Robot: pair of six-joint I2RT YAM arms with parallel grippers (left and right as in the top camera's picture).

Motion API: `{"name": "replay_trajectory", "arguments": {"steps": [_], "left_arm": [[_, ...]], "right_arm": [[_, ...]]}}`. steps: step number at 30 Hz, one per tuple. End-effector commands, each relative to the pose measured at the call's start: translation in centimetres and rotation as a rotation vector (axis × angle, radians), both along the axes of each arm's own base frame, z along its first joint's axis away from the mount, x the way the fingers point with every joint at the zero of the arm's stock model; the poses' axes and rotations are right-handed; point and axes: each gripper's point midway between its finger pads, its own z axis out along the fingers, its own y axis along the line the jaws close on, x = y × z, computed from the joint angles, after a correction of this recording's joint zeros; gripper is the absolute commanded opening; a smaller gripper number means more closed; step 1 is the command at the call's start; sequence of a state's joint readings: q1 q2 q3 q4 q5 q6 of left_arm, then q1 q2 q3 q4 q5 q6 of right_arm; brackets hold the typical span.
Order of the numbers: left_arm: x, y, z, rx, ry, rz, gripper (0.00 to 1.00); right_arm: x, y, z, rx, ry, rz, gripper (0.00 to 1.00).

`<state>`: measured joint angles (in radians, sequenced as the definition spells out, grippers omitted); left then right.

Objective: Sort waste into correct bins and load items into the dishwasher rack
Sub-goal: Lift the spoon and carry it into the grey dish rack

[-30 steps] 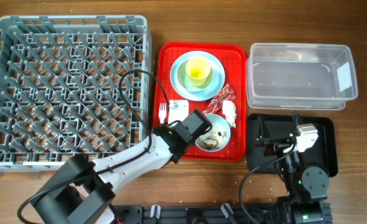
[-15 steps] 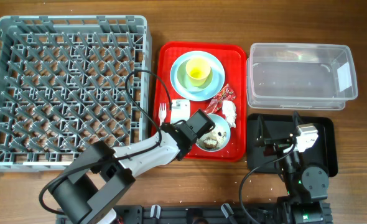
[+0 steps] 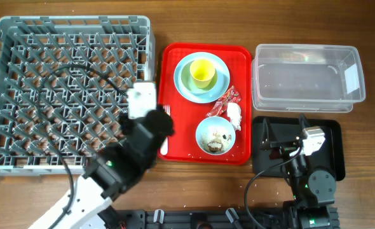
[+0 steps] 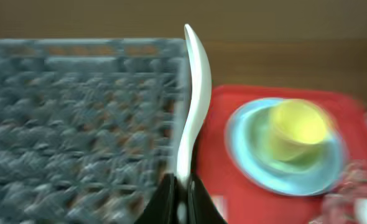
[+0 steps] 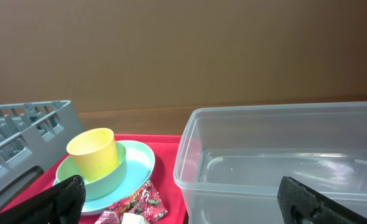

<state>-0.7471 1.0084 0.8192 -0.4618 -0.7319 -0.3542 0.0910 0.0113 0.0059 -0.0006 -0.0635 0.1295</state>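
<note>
My left gripper (image 4: 183, 193) is shut on the cream spoon (image 4: 193, 106), which stands upright above the seam between the grey dishwasher rack (image 4: 78, 112) and the red tray. In the overhead view the left gripper (image 3: 154, 124) is at the rack's (image 3: 70, 89) right edge. The fork (image 3: 166, 112) lies on the tray's left side. The yellow cup (image 3: 202, 72) sits in the pale green bowl (image 3: 189, 79) on the blue plate (image 3: 222, 81). The red wrapper (image 3: 227, 97), the tissue (image 3: 234, 113) and the small blue bowl with scraps (image 3: 215, 135) are on the tray. My right gripper (image 5: 190, 205) is open and empty.
The red serving tray (image 3: 175, 57) lies between the rack and the clear tub (image 3: 308, 77). The black tray (image 3: 337, 149) is at the front right, under my right gripper (image 3: 283, 145). Black cables loop over the rack and near the table's front edge.
My left arm has swung left from the small blue bowl to the rack's right edge, carrying the spoon. The small blue bowl is now uncovered. The right arm has not moved.
</note>
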Motion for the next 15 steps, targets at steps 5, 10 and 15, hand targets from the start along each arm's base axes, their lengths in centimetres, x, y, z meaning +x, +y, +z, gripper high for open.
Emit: {"name": "replay_trajectory", "arguments": {"steps": [5, 10, 15], "left_arm": [[3.0, 2.5, -9.1, -0.130, 0.405, -0.202, 0.04], [3.7, 2.5, -13.3, -0.208, 0.535, -0.200, 0.04], [3.9, 2.5, -14.1, -0.207, 0.550, -0.196, 0.04]], "right_arm": [[-0.1, 0.1, 0.2, -0.005, -0.009, 0.007, 1.00], [-0.1, 0.1, 0.2, -0.005, -0.009, 0.007, 1.00], [-0.1, 0.1, 0.2, -0.005, -0.009, 0.007, 1.00]]}}
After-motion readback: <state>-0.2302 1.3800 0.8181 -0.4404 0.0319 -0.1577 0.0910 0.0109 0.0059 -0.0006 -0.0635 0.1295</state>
